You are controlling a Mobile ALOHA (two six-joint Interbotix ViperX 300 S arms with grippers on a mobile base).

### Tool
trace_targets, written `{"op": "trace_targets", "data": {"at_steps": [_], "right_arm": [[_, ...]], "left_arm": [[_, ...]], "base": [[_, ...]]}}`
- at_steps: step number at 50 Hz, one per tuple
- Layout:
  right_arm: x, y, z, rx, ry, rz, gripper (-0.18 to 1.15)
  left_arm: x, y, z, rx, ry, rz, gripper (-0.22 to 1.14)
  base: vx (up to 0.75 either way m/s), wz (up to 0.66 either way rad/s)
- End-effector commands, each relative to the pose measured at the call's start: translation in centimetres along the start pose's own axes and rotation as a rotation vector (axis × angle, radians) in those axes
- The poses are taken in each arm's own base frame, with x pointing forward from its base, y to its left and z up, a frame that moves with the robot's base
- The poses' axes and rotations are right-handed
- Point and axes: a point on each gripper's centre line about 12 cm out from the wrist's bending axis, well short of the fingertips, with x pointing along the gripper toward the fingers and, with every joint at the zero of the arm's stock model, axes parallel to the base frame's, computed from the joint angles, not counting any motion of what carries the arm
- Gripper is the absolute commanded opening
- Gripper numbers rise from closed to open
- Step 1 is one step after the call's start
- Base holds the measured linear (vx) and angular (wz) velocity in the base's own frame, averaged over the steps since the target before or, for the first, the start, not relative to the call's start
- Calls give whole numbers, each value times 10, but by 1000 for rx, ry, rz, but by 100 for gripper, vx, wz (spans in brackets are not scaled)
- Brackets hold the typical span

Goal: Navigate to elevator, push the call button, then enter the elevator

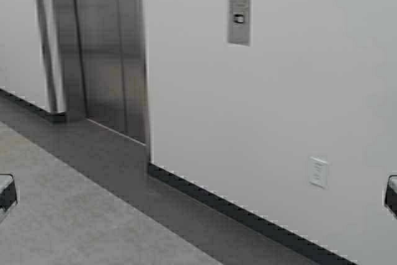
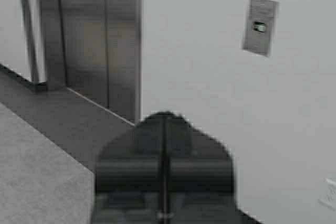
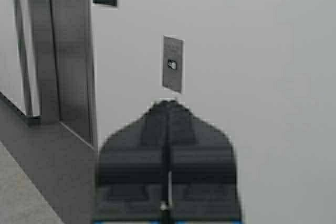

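The call button [image 1: 239,18] sits on the white wall, right of the closed elevator [image 1: 105,48] doors & well apart from the robot. Both the left gripper [image 2: 164,124] & right gripper [image 3: 168,109] are pressed together. Risk: the right tip drifts off & pokes bare wall.

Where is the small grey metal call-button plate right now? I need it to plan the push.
In the high view the grey metal call-button plate sits high on the white wall, right of the steel elevator doors.
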Motion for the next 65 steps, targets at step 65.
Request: {"op": "trace_targets", "data": {"at_steps": [65], "right_arm": [[26, 9, -2, -160, 333, 55, 4]], "left_arm": [[-5, -6, 8, -3, -9, -31, 3]], "base": [[47, 11]]}}
